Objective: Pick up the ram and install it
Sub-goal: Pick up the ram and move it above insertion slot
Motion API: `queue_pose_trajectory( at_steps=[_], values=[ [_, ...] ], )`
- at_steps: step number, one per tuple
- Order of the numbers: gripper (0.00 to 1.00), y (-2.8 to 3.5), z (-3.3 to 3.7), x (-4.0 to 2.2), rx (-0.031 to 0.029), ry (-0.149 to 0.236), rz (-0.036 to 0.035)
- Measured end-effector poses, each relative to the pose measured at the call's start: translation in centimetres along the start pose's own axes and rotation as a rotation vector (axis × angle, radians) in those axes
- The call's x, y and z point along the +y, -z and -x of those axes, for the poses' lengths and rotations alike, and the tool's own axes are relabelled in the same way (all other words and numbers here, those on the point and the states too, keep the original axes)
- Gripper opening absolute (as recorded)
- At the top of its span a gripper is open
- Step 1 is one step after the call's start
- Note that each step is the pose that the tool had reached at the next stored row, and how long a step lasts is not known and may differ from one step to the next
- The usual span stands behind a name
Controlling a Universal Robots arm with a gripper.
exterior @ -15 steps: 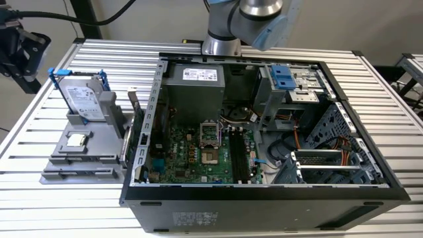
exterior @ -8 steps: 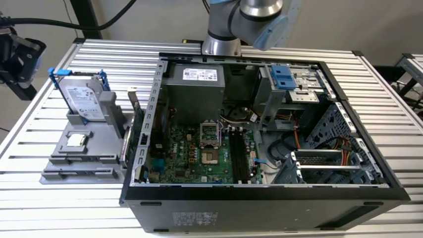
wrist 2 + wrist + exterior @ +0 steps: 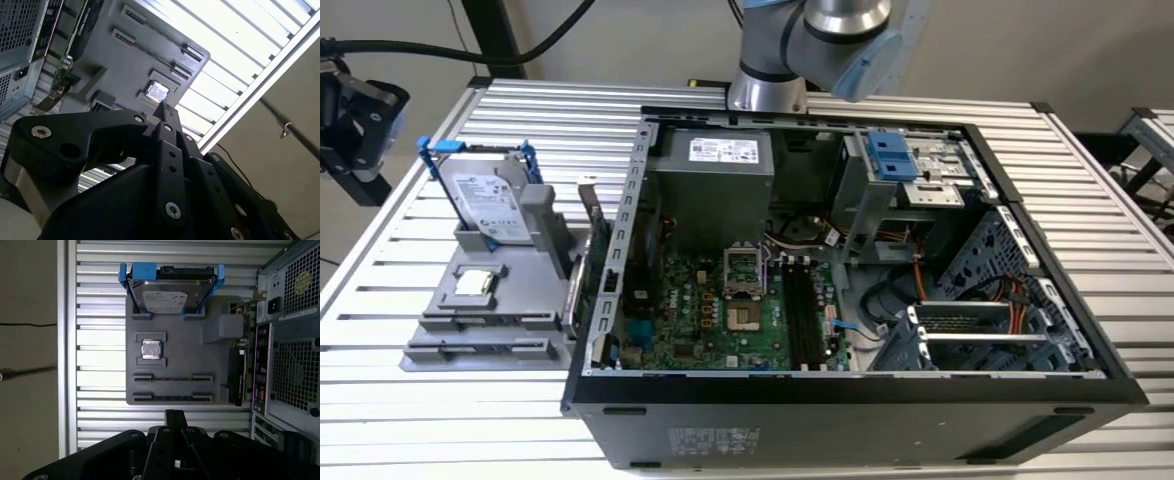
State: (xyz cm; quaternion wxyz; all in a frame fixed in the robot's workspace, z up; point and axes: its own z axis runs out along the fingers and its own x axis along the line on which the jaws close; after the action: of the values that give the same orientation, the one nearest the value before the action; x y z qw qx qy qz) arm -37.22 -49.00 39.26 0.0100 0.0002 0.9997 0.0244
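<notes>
Claw (image 3: 173, 414) fully closed, nothing seen in its grip.
Beside one computer case (image 3: 292, 390), the gray fixture (image 3: 182, 357) on the tabletop (image 3: 100, 300) bore one hard drive (image 3: 167, 295), one square chip (image 3: 151, 349) and two long slots (image 3: 172, 376). The ram's place could not be told.

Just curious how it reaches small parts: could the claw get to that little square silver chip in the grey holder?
Probably yes. The silver chip lies flat in the grey holder, open from above, and nothing stands between it and the claw. The hard drive stands clear of it.
</notes>
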Motion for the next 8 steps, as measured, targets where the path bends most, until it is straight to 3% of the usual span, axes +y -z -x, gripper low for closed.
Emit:
queue_pose_trajectory(
  at_steps=[8],
  values=[
    [0.0,0.0,-0.02,0.0,0.0,0.0,0.0]
  ],
)
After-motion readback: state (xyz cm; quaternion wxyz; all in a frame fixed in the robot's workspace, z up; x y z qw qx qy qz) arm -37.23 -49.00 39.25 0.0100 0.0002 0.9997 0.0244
